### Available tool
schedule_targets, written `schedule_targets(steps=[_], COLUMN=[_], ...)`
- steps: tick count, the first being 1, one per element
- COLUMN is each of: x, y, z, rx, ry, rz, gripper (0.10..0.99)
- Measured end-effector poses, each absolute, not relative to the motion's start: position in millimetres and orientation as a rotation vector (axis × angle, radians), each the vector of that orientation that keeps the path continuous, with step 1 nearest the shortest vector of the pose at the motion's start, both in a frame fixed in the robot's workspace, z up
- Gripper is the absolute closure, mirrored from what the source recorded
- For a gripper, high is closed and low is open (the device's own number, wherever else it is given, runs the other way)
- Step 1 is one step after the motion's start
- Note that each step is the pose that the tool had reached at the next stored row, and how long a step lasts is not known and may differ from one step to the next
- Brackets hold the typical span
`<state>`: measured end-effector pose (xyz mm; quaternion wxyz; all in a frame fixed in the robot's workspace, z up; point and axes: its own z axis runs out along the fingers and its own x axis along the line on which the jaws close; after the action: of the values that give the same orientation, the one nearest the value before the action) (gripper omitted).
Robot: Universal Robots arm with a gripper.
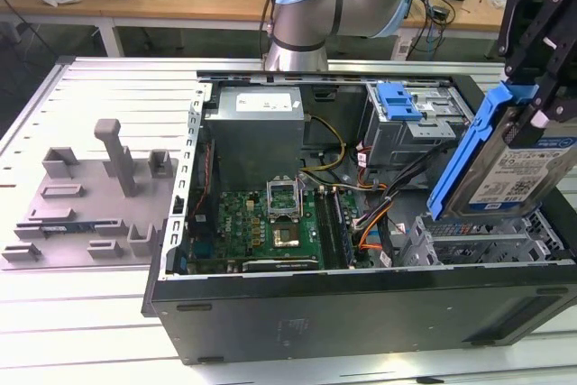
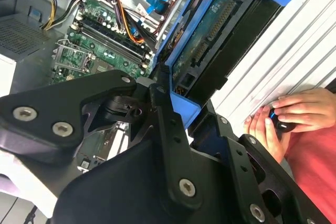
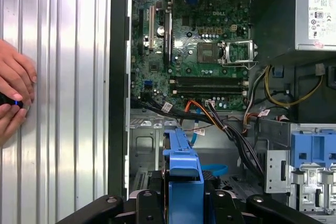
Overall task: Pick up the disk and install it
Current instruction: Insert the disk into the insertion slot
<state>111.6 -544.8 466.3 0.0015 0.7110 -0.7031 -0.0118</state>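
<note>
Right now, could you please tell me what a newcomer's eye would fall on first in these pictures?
The gripper draws the eye first: at the exterior view's right it holds the disk, blue bracket and all, tilted above the open computer case. Next comes the green motherboard, lying bare inside the case. In the first wrist view, a person's hands rest on the slatted table beside the case.

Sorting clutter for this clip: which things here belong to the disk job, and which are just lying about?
Job: the disk, held tilted by the gripper; the open computer case below it.
Lying about: grey fixture on the table; a person's hands beside the case.
</note>
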Motion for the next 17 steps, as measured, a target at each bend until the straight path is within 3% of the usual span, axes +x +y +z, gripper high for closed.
schedule_targets(steps=[17], x=[113.6], y=[-547.0], z=[452.9], rx=[2.231], ry=[-2.206], rz=[-0.039], gripper=[0.722])
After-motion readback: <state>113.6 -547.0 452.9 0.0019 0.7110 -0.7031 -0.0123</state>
